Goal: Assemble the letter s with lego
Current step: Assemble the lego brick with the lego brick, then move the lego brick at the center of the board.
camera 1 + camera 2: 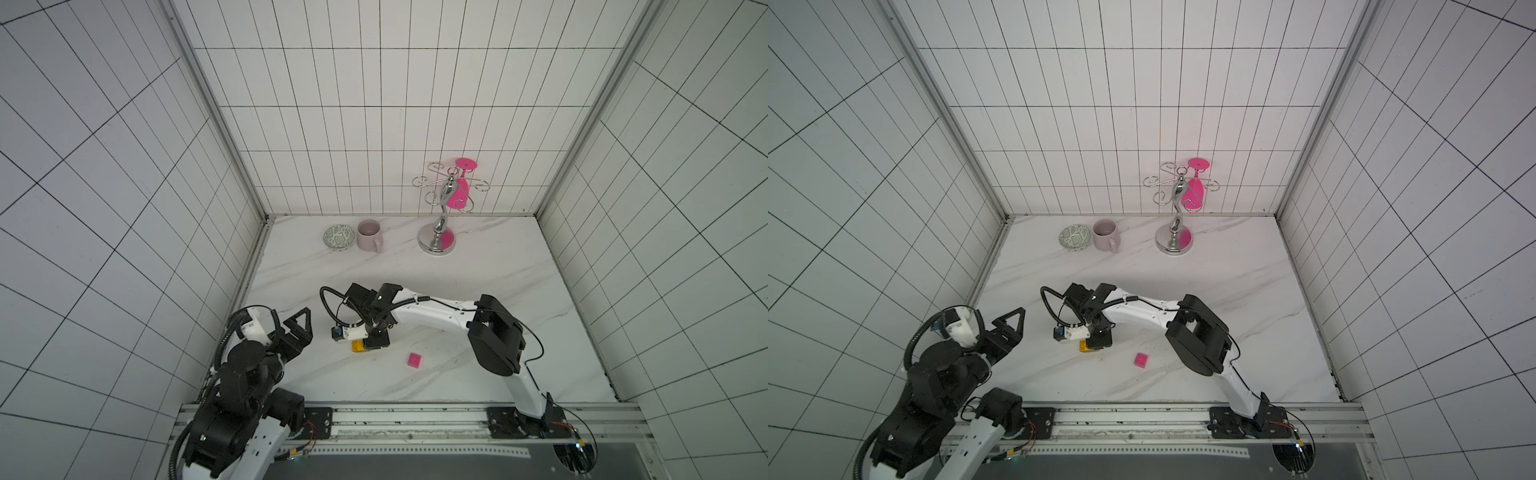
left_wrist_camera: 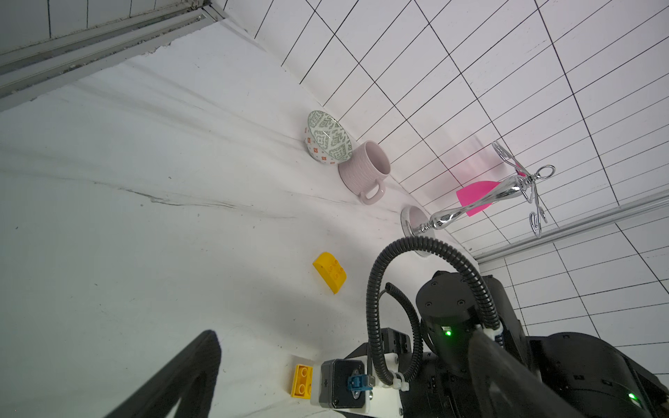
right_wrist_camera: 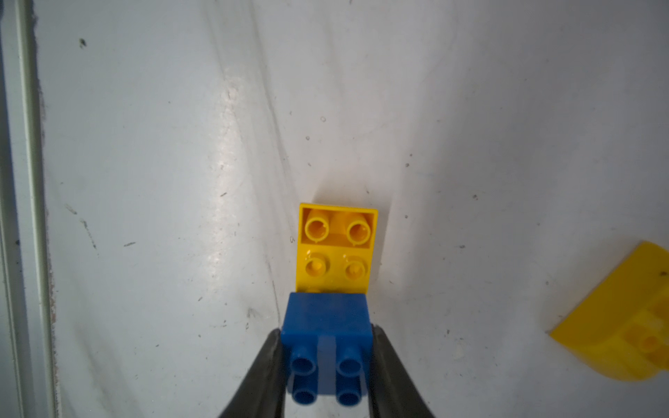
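My right gripper (image 3: 327, 331) is shut on a blue lego brick (image 3: 327, 325), one finger on each side and the studs facing the wrist camera. The blue brick meets the near end of a yellow brick (image 3: 336, 249) lying on the table; I cannot tell whether they are joined. In both top views this yellow brick (image 1: 357, 345) (image 1: 1084, 345) pokes out beneath the right gripper (image 1: 376, 340). A rounded yellow brick (image 2: 330, 271) (image 3: 622, 325) lies apart nearby. A pink brick (image 1: 414, 360) (image 1: 1140, 360) lies alone to the right. My left gripper (image 1: 301, 328) (image 1: 1011, 326) stands open and empty, left of the bricks.
At the back stand a patterned bowl (image 1: 339, 237), a pale pink mug (image 1: 370, 235) and a chrome rack (image 1: 436, 232) with a pink glass (image 1: 459, 189) hanging on it. A metal rail (image 1: 415, 415) runs along the table's front edge. Tiled walls close in three sides.
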Controlling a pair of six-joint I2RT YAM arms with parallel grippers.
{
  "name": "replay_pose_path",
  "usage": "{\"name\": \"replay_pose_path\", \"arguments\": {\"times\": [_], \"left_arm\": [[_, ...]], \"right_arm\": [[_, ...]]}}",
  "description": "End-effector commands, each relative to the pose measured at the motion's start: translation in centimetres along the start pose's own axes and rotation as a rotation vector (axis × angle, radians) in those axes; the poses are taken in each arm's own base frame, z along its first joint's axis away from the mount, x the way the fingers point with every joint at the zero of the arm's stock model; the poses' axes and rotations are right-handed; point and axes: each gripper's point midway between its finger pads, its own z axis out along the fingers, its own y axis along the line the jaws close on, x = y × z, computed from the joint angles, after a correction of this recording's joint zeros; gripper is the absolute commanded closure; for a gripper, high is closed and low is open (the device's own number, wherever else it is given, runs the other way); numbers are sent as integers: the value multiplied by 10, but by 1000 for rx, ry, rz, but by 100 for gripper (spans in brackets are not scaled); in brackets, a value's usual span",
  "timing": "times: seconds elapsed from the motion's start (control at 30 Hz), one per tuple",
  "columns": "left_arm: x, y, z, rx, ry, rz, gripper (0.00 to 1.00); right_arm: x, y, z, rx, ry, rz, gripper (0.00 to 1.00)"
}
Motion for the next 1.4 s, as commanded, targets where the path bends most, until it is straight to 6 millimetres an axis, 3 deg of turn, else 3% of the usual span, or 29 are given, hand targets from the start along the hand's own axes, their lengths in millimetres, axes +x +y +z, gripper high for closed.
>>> {"name": "replay_pose_path", "arguments": {"times": [0.0, 0.47, 0.67, 1.07, 1.37], "left_arm": [[-6, 1, -6, -2, -32, -16, 1], [-6, 1, -6, -2, -30, -16, 1], [-7, 0, -7, -1, -35, -17, 1], [-6, 0, -7, 2, -32, -16, 1], [-6, 0, -8, 5, -34, -17, 1]], "right_arm": [[5, 9, 17, -35, 52, -9, 78], [3, 3, 16, -33, 100, 87, 78], [0, 10, 16, -90, 116, 138, 80], [-5, 21, 14, -63, 61, -8, 81], [2, 27, 18, -84, 95, -44, 81]]}}
